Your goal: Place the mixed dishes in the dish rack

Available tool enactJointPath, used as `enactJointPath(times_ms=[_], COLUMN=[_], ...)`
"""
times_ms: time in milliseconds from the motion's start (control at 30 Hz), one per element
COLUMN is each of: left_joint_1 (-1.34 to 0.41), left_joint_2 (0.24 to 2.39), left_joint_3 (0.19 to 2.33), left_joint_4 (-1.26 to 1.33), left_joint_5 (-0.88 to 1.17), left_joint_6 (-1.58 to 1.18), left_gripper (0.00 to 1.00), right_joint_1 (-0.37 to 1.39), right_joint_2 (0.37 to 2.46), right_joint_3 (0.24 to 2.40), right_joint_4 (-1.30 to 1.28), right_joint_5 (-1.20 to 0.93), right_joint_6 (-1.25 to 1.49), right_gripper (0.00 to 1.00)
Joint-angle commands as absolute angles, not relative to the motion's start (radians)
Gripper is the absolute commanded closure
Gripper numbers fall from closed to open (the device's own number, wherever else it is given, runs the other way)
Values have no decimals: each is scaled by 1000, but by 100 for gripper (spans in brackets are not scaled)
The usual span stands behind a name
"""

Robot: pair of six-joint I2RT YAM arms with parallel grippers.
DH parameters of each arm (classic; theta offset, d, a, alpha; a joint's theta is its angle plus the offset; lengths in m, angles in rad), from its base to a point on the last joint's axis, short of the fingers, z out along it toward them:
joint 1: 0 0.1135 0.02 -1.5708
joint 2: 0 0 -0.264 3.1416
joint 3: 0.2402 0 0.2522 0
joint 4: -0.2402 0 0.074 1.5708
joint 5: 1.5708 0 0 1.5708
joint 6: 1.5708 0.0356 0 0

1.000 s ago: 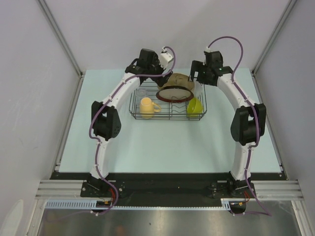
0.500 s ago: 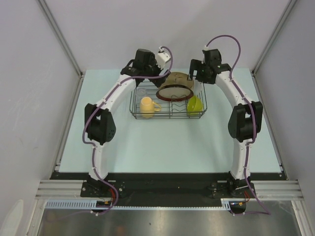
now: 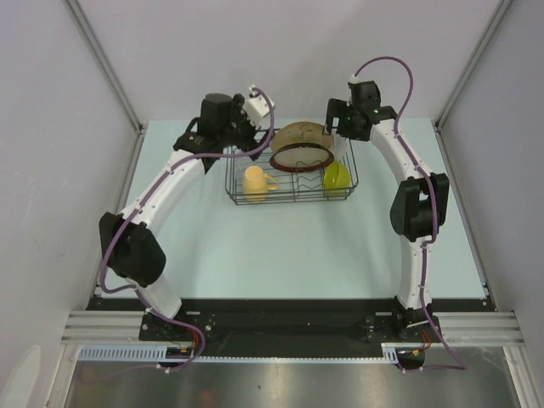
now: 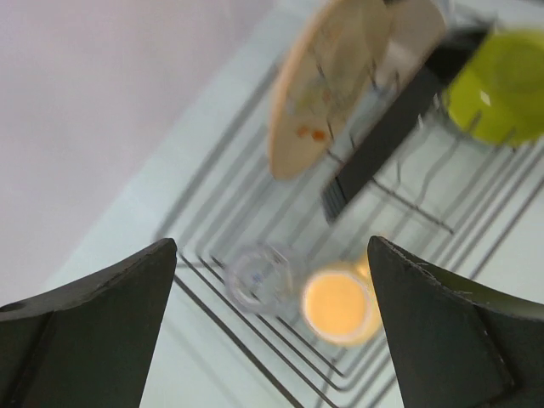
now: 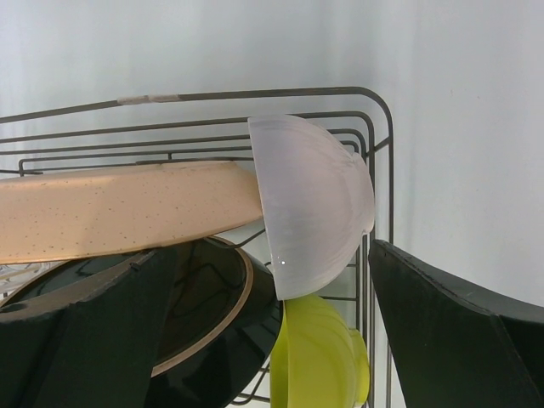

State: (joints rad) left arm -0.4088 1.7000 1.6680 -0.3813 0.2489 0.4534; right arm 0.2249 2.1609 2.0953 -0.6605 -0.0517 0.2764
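Pale blue-green table; plain grey-white walls; metal corner posts.

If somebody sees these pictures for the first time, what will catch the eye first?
First the black wire rack at the far middle of the table, with both arms arched around it. Inside, the colours stand out: a yellow mug at front left, a green bowl at front right, and plates on edge behind. In the right wrist view, a white bowl sits in the rack's corner.

Tilted white bowl beside tan plate (perhaps touching), lime-green bowl below, inside wire rack
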Motion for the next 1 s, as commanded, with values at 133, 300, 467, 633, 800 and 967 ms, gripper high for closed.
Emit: enactJointPath(times_ms=[133, 300, 467, 633, 800, 967], left_joint_1=[-396, -361, -350, -331, -313, -301], left_joint_2=[1600, 1574, 1549, 1528, 1513, 1488], left_joint_3=[1323, 1331, 1348, 1370, 1381, 1382], left_joint_4=[-345, -370, -397, -416, -426, -439], left_joint_5=[290, 334, 354, 374, 377, 374], left_joint_6=[437, 387, 368, 344, 337, 334], left_gripper=[0, 0, 0, 0, 0, 0], right_joint_1=[227, 235, 244, 244, 233, 227], right_joint_2=[2126, 2109, 2059, 1994, 1922, 1896], right_joint_3=[2118, 2108, 2047, 1973, 1904, 1888], right_joint_4=[-601, -604, -611, -598, -578, -620], right_joint_5=[-8, -9, -3, -2, -2, -2], right_joint_6=[264, 258, 244, 244, 244, 236], right_gripper=[0, 0, 0, 0, 1, 0])
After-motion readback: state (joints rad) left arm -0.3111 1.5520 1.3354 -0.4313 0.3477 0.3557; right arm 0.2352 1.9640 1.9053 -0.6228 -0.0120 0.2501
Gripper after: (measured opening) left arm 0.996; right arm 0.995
